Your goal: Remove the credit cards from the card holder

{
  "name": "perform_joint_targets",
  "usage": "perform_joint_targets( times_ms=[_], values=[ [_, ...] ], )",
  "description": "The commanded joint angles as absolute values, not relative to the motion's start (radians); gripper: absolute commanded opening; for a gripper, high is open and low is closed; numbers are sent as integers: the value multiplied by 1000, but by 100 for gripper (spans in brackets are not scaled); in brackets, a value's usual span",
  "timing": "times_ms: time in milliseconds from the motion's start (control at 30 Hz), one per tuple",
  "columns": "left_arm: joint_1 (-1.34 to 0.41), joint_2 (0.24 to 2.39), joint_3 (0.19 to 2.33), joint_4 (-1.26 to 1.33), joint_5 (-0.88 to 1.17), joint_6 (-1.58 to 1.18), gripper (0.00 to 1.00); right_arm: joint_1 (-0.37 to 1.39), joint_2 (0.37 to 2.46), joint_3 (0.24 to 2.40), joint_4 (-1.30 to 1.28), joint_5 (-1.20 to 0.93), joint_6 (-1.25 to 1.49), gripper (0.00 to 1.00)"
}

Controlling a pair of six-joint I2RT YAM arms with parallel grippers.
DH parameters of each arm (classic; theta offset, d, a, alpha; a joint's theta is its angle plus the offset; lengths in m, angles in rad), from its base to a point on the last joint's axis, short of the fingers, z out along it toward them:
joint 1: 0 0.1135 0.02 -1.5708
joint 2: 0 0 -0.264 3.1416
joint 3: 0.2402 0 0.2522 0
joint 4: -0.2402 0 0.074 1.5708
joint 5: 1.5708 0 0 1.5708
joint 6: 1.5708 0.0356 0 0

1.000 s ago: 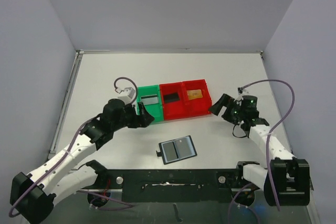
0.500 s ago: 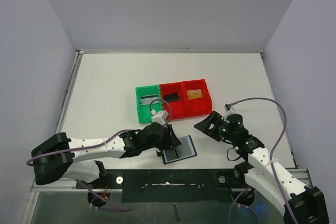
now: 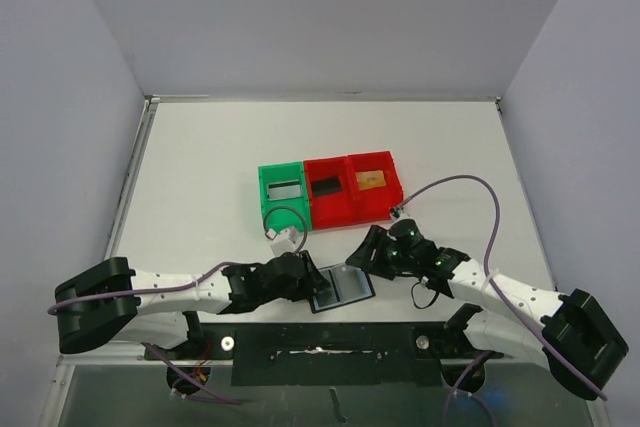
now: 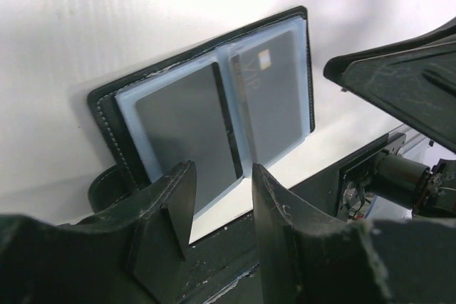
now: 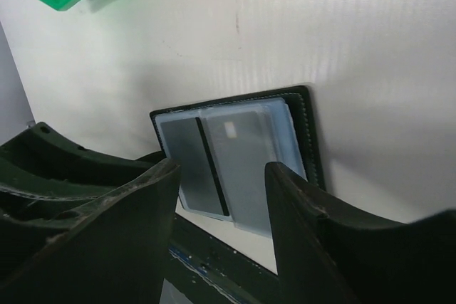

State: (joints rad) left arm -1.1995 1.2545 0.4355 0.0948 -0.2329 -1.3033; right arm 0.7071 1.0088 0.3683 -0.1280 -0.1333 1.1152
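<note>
The card holder (image 3: 345,287) lay opened flat on the white surface (image 3: 200,167), its blue-grey glossy pockets facing up. A dark card (image 4: 182,122) sat in one pocket and a greyish card (image 4: 274,101) with a small pale chip mark in the other. Its closure tab (image 4: 107,184) stuck out from the edge nearest the left arm (image 3: 180,287). The left jaws were at that same edge of the card holder, low over the tab side, with the two fingers (image 4: 167,208) standing apart and nothing between them (whether they touched the leather, the views did not settle). The right arm (image 3: 500,292) reached in from the opposite side, and the right jaws hung just beside the card holder's far right corner, likewise parted and gripping nothing, the fingers (image 5: 135,208) framing the open pockets from above. Beyond the card holder, away from the arm bases, stood a row of three bins touching side to side. A green bin (image 3: 285,219) held a greyish card (image 3: 284,188), a red bin (image 3: 332,213) next to it held a black card (image 3: 326,186), and a second red bin (image 3: 378,205) held a tan-gold card (image 3: 371,180).
</note>
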Motion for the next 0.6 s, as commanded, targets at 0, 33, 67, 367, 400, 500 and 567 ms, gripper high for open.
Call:
perform_joint_targets(
  times_ms=[0,33,67,367,400,500,567],
  values=[
    [-1199,1240,418,136,-261,-1353,35,755,1057,438,-30,-94,1142,49],
    [-1197,1243,414,140,-257,-1356,34,771,1071,442,-18,-100,1145,48],
    [-1197,1247,413,145,-255,-1356,33,785,1082,448,-11,-103,1148,47],
    [-1198,1291,464,65,-291,-1333,20,865,1194,489,15,-126,1156,41],
    [-1198,1293,469,51,-298,-1332,18,868,1206,494,15,-130,1151,41],
    [-1198,1295,485,11,-312,-1324,17,874,1231,511,1,-136,1143,41],
    [-1199,1295,489,-5,-318,-1321,17,881,1242,519,0,-141,1139,41]
  ],
)
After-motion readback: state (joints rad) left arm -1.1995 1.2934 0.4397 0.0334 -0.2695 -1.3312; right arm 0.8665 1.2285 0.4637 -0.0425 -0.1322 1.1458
